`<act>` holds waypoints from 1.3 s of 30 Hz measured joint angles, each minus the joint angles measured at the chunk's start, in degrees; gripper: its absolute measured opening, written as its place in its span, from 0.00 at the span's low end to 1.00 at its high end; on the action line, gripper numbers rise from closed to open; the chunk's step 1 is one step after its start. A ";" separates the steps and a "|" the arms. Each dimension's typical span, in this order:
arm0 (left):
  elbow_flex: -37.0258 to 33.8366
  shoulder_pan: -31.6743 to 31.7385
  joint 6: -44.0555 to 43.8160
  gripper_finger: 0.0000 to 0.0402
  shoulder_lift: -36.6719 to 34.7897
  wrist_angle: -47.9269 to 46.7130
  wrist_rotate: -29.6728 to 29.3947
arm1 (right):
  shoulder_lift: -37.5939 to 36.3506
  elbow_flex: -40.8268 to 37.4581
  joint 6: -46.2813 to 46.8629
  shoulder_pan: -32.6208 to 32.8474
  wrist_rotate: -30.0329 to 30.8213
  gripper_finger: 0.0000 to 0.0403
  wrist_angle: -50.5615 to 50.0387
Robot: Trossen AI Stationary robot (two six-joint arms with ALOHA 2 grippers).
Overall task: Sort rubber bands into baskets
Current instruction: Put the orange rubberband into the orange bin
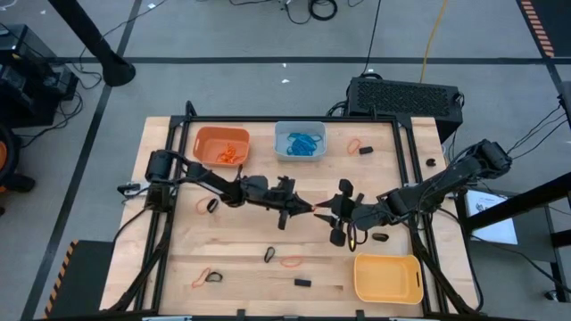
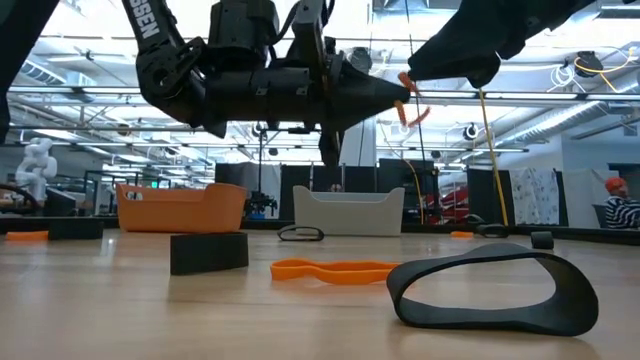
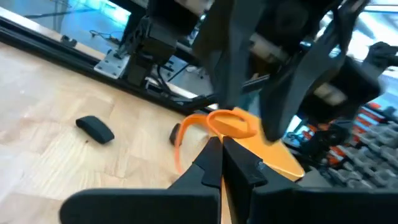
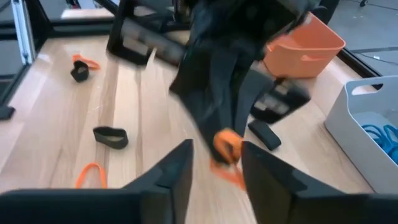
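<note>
Above the middle of the wooden table [image 1: 268,227], the two dark arms meet tip to tip. The orange basket [image 1: 220,145] and the pale blue-grey basket [image 1: 300,141] sit along the far edge, the yellow basket [image 1: 387,278] at the near right corner. The left hand [image 3: 221,144] is clenched on an orange rubber band [image 3: 231,122], lifted clear of the wood. The right hand [image 4: 216,152] faces it, fingers parted around that band. Other rubber bands [image 1: 292,262] lie scattered.
</note>
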 joint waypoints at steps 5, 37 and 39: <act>-1.45 3.90 1.00 0.01 -7.72 -10.16 3.50 | -0.41 -0.04 0.29 0.15 -0.01 0.45 -2.50; -9.62 30.14 22.73 0.00 -47.56 -95.84 -37.67 | -0.51 -0.04 0.01 0.09 -2.81 0.50 -2.80; -10.12 31.08 22.72 0.01 -47.56 -95.73 -35.92 | -0.51 -0.04 -0.01 -0.01 -2.70 0.50 -2.78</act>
